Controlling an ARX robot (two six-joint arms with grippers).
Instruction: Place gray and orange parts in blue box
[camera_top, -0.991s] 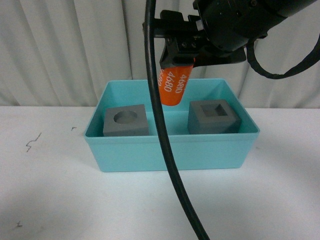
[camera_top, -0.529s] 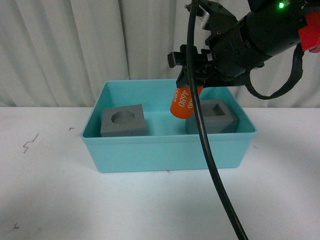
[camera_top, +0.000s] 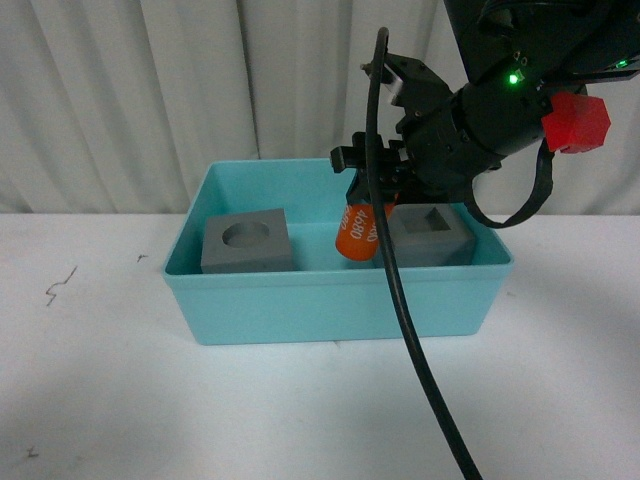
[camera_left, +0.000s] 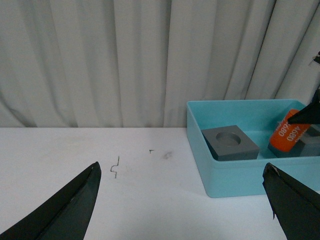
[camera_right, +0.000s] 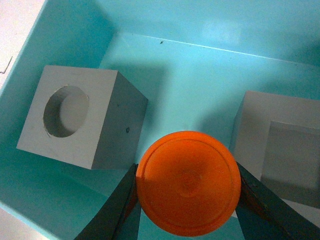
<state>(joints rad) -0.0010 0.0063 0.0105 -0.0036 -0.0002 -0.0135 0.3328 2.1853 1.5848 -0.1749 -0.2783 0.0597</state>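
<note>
Holding the orange cylinder (camera_top: 358, 233) by its upper end, my right gripper (camera_top: 372, 190) has its fingers clamped on either side of the round body, and the part hangs tilted inside the blue box (camera_top: 340, 300), its lower end between the two gray cubes. In the right wrist view the flat orange end face (camera_right: 188, 182) fills the gap between the fingers, with bare box floor beneath it.

I judge the cylinder to be light, rigid plastic with a smooth skin, so it could slide or roll in a loose pinch; a hold across its curved sides near one end, as I have now, looks right, and it may roll a little once let go.

Relative to the box, the cube with the round recess (camera_top: 249, 243) sits toward its left end, and the cube with the square recess (camera_top: 429, 235) sits toward its right end, just beside the cylinder. Both already rest inside.

My left gripper (camera_left: 182, 200) hangs well to the left of the box over the white table (camera_left: 100, 170), fingers spread wide with nothing between them.
</note>
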